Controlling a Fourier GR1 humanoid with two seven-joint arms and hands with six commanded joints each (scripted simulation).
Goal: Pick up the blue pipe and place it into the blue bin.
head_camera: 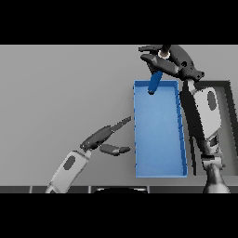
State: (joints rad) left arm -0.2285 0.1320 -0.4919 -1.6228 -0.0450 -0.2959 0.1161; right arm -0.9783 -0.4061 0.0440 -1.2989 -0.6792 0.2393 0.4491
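We are looking down at a grey table [60, 93]. A blue bin [160, 162], long and shallow, is lying at centre right. To the right of it, a dark frame [228, 116] is partly showing behind the right arm. Our right hand [169, 62] is hovering at the bin's far end, fingers curled round a blue pipe [155, 82], which is hanging tilted over the far rim. Our left hand [104, 139] is resting left of the bin, fingers straight and spread, gripping nothing.

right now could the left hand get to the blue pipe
Probably not: the blue pipe hangs in the right hand over the blue bin's far end; the open left hand sits beside the bin's near half.
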